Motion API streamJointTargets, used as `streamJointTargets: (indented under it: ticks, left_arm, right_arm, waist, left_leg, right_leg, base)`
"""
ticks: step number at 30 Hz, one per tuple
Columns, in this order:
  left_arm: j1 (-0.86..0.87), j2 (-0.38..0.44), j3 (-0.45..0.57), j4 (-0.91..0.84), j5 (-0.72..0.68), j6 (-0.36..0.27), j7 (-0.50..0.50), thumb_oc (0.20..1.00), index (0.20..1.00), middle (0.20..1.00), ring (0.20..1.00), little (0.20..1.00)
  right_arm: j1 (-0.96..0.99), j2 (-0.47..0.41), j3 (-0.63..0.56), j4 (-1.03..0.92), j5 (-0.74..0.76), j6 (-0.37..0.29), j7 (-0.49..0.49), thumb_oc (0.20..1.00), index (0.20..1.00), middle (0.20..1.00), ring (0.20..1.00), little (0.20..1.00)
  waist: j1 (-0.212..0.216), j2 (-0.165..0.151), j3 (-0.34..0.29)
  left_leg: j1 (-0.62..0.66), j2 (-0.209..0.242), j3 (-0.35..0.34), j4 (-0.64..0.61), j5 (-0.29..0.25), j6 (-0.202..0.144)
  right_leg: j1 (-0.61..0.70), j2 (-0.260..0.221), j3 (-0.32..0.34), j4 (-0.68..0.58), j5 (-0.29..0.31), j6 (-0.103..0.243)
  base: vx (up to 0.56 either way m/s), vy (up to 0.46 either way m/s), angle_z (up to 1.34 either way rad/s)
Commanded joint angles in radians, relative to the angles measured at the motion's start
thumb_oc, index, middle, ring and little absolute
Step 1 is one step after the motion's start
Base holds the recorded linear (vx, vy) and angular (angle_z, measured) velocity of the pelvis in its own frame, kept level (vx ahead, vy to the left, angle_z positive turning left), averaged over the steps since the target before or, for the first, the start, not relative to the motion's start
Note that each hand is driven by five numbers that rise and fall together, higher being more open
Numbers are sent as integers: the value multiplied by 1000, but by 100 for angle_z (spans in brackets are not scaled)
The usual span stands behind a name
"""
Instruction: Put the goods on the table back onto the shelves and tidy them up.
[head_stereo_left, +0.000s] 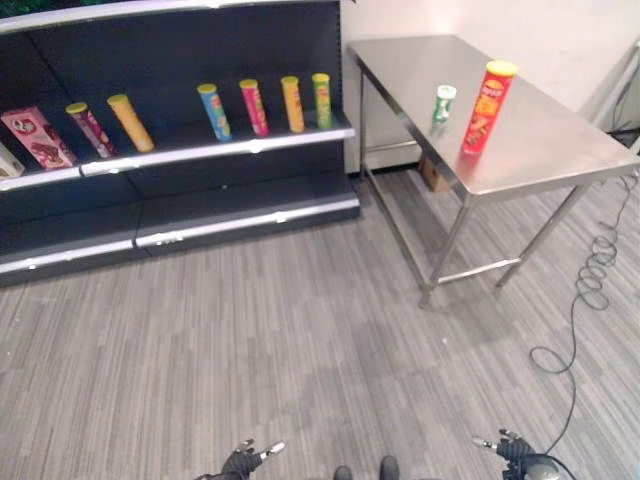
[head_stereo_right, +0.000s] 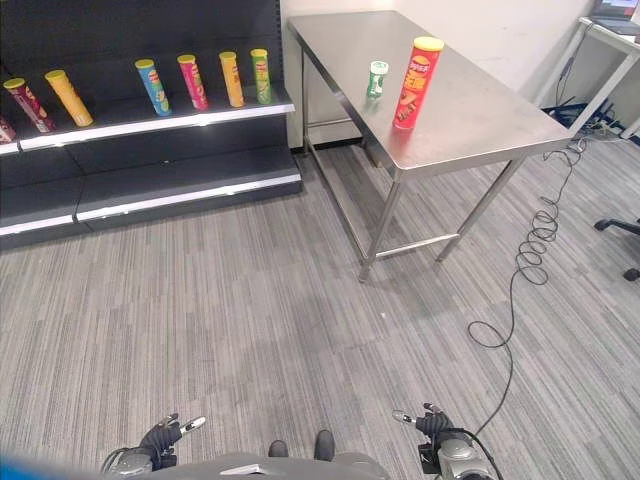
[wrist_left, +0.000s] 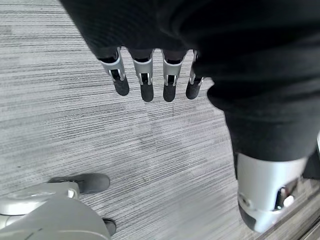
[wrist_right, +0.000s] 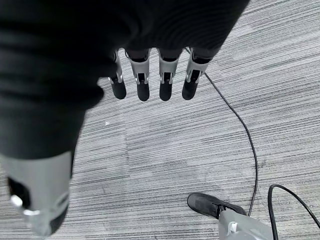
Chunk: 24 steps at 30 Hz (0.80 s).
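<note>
Head views: your red tube (head_stereo_left: 487, 107) and small green can (head_stereo_left: 444, 103) stand near the table's (head_stereo_left: 560, 150) front edge; six tubes line the shelf (head_stereo_left: 200, 150). Wrist views: your left hand (wrist_left: 150, 80) and right hand (wrist_right: 150, 80) hang relaxed, empty, over carpet.

1. Bright, even indoor light falls from overhead; the grey floor (head_stereo_left: 300, 330) ahead of both hands shows soft, darker shadow patches.
2. The steel table (head_stereo_left: 560, 150), far ahead of the right hand (head_stereo_left: 512, 449), gleams pale and throws a faint, soft shadow on the floor beneath it.
3. White glare streaks the front edges of the shelf (head_stereo_left: 250, 147), far ahead of the left hand (head_stereo_left: 243, 461).
4. The shelf's top line bows where it nears the picture's edge.
5. In the wrist views, the back of each hand reads almost black.
</note>
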Motion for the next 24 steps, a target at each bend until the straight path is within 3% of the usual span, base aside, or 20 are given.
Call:
streamJointTargets:
  ticks: [1, 24]
  left_arm:
    - [-38, 35, -16, 55, 39, -27, -6, 1000, 1000, 1000, 1000, 1000]
    - [-34, 28, -27, 71, 59, -23, -2, 1000, 1000, 1000, 1000, 1000]
  right_arm:
    - [-32, -11, 22, 16, -32, -10, -3, 1000, 1000, 1000, 1000, 1000]
    - [-22, -14, 33, 18, -38, -5, -5, 1000, 1000, 1000, 1000, 1000]
  waist:
    - [-14, -35, -37]
    - [-12, -35, -22]
  left_leg:
    - [7, 51, -130, -45, -59, -85]
    - [-18, 53, -168, -45, -43, -94]
  right_leg:
    - [13, -115, 44, 45, -100, 137]
    - [-4, -93, 44, 52, -111, 123]
  base:
    - [0, 0, 0]
    - [-4, -20, 3]
